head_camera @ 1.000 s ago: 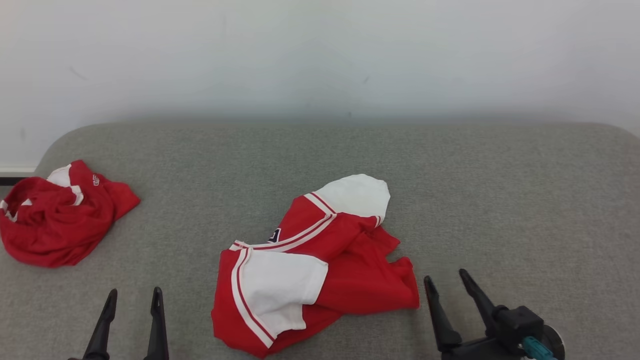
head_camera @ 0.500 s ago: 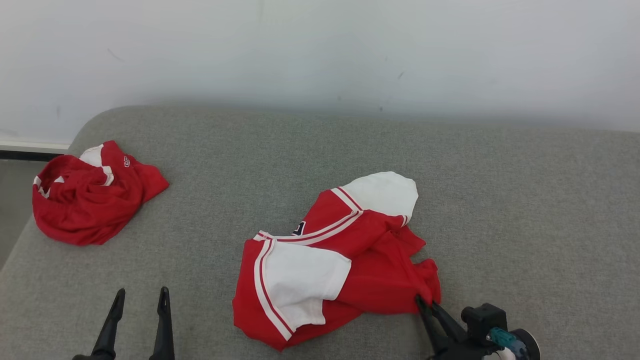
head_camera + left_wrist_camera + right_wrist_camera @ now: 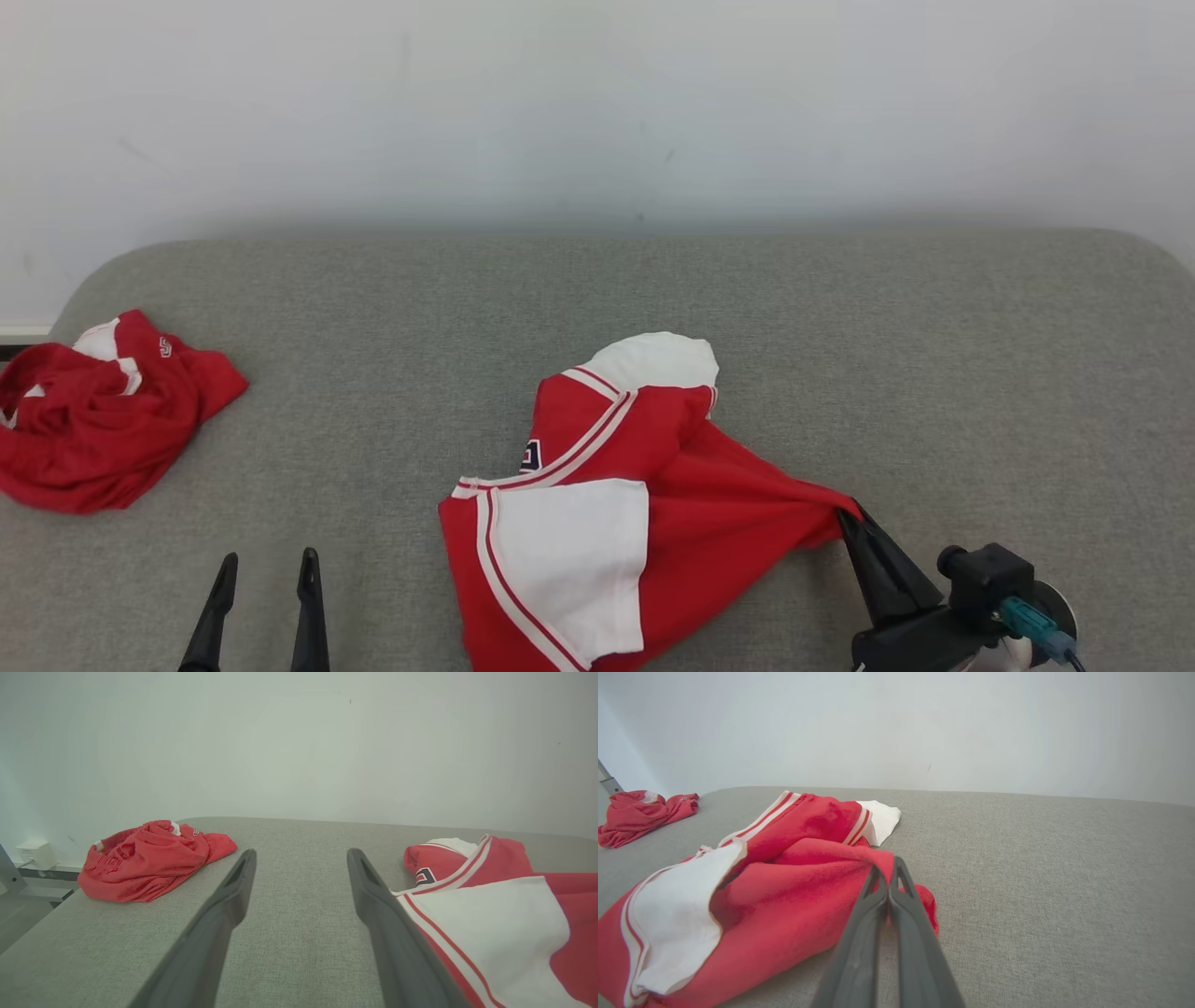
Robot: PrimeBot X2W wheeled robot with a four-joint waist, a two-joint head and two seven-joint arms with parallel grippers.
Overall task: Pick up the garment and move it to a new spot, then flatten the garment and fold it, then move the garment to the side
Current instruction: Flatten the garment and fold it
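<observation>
A crumpled red garment [image 3: 672,495] with white sleeves and striped trim lies mid-front on the grey padded table [image 3: 653,289]; it also shows in the right wrist view [image 3: 784,891] and at the right of the left wrist view [image 3: 490,905]. My right gripper [image 3: 854,518] is shut on its right red edge, pulling the cloth into a taut point; its fingers [image 3: 888,877] pinch the fabric. My left gripper [image 3: 266,565] stands open at the lower left, apart from the garment, with bare table between its fingers [image 3: 240,877].
A second red bundle of cloth [image 3: 93,420] lies at the table's left edge, also seen in both wrist views [image 3: 149,858] [image 3: 640,812]. A pale wall [image 3: 597,112] rises behind the table. Grey surface stretches to the right and back.
My right gripper closed from open onto the garment's right edge and drew it rightward, stretching the cloth. The head camera shifted between frames. The left gripper stayed open.
</observation>
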